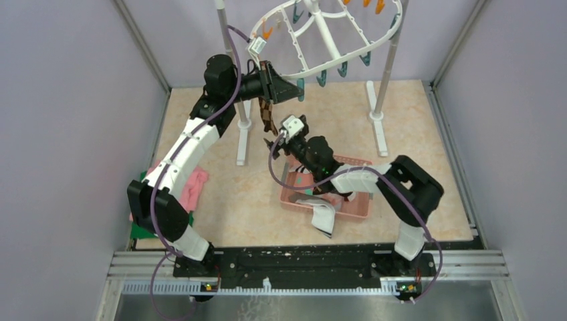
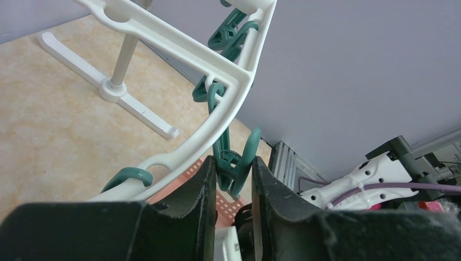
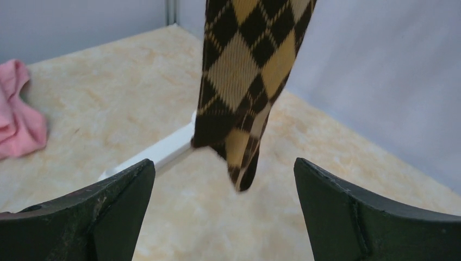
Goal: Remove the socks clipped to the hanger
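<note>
My left gripper (image 2: 232, 185) pinches a teal plastic clip (image 2: 241, 161) on the white plastic ring hanger (image 2: 217, 126); my right gripper (image 3: 223, 167) gapes wide, brown-tan argyle sock (image 3: 244, 60) dangling ahead, untouched.

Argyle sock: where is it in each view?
Top: sock hangs left of centre, under the hanger.
Left wrist: not in it; left gripper pinches a clip.
Right wrist: top centre, tip dangling mid-frame.
Shared landmark: a white stand foot shows in all three.
</note>
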Motion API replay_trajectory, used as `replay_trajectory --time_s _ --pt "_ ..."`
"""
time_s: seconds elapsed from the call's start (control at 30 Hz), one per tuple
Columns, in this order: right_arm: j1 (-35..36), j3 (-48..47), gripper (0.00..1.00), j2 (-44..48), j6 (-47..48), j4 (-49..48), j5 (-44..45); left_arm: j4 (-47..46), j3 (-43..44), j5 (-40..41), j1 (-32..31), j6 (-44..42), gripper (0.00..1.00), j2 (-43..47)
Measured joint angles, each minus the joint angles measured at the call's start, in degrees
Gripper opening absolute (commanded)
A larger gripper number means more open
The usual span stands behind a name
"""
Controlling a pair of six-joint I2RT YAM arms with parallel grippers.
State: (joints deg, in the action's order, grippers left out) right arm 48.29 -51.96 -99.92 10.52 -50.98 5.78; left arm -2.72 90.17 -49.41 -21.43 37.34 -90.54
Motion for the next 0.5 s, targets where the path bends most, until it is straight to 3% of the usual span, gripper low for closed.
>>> replay_trajectory --time_s 0.1,0.2,0.27,0.3,0.37,0.4,0.5 --pt "0.7 -6.2 0.89 -6.7 1.9 -5.3 2.3 0.4 0.2 0.0 -0.1 0.0 0.00 0.0" --pt "1.0 -12.9 0.71 -11.8 2.9 -8.8 5.6 0.8 0.2 0.2 -0.1 0.0 0.02 0.0" --pt "1.0 -17.7 0.50 -14.8 3.2 -10.1 8.1 1.0 0.2 0.4 -0.1 0.0 0.23 0.0" --pt "1.0 -19.0 0.40 -15.6 3.3 -10.5 8.9 1.1 0.2 0.5 -0.1 0.0 0.27 0.0" --pt "0.9 -19.7 0.02 -16.0 2.8 -11.5 9.6 1.3 0.2 0.9 -0.1 -0.1 0.32 0.0" --pt "0.8 -19.7 0.00 -16.0 2.3 -12.0 9.7 1.5 0.2 0.9 -0.1 -0.1 0.40 0.0" --pt "0.3 -17.8 0.00 -15.5 0.5 -14.3 9.6 1.9 0.2 1.1 -0.1 -0.4 0.83 0.1"
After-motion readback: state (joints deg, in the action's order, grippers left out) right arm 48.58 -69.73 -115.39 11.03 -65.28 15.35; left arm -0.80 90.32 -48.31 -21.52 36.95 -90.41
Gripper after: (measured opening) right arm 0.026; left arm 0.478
